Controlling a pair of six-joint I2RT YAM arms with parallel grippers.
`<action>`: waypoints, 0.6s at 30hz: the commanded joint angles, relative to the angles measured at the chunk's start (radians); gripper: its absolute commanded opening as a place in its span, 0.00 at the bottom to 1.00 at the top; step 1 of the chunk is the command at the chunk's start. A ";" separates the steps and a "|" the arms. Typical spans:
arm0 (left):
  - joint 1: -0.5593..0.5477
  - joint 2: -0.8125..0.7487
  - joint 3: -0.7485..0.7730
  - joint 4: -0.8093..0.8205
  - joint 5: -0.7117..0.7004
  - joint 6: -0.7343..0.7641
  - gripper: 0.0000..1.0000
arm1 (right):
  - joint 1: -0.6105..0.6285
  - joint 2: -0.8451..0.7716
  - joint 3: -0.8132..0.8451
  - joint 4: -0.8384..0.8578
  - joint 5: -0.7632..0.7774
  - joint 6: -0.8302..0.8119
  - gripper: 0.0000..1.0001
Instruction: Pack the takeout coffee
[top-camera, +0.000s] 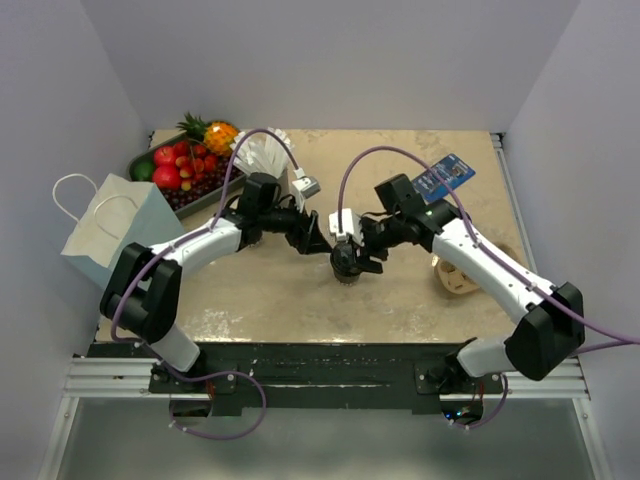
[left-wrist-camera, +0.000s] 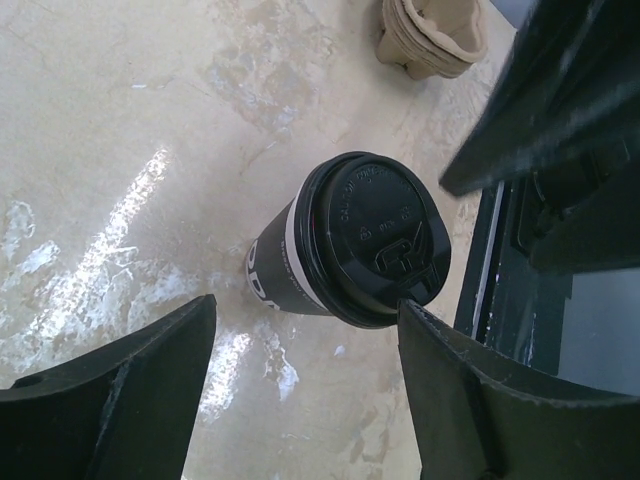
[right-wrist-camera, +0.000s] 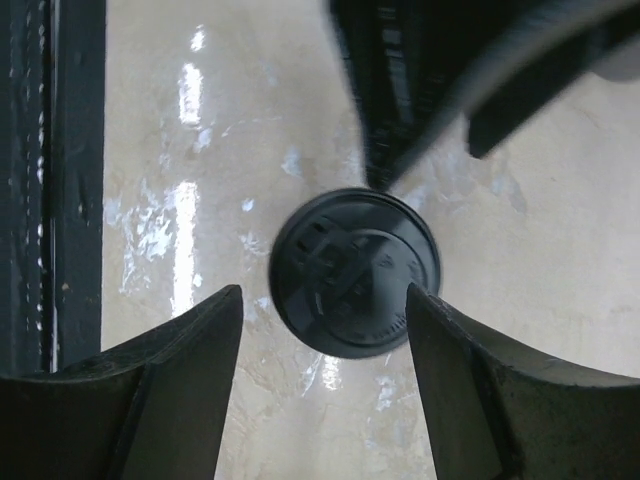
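**Lidded cup upright mid-table, both grippers open around it**

Near edge: both arm bases are bolted side by side, and both arms reach inward to meet over the middle of the table (top-camera: 290, 310).

Takeout coffee (top-camera: 346, 264): stands upright on the bare tabletop at mid-table, with its black lid (left-wrist-camera: 370, 238) seated. The dark side wall and white markings show in the left wrist view. It is not lifted.

Right gripper (right-wrist-camera: 325, 300): directly above the cup, looking straight down on the lid. The jaws are spread wide, one to each side of the lid. Tabletop shows between the lid and one finger (right-wrist-camera: 160, 390). The other finger overlaps the lid rim in this view, so I cannot tell whether it touches. It holds nothing.

Left gripper (left-wrist-camera: 300, 370): jaws wide apart with only tabletop between them. The cup sits just beyond the fingertips, close to one finger (left-wrist-camera: 490, 400). It holds nothing.

Further out:
- A stack of pulp cup carriers (top-camera: 458, 277) lies on the right side of the table.
- A white paper bag (top-camera: 110, 228) stands at the left edge.

Far side:
- A fruit tray (top-camera: 178, 170) sits in the left corner.
- White sticks (top-camera: 262, 155) stand just beside the tray.
- A blue card (top-camera: 443, 177) shows near the right arm.
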 joint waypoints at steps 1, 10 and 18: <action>-0.001 0.033 0.052 0.052 0.063 -0.026 0.77 | -0.134 0.012 0.052 0.127 -0.140 0.327 0.69; -0.003 0.091 0.090 0.054 0.095 -0.045 0.77 | -0.246 0.154 0.084 0.167 -0.252 0.558 0.75; -0.004 0.137 0.114 0.057 0.103 -0.052 0.77 | -0.255 0.221 0.072 0.224 -0.260 0.664 0.73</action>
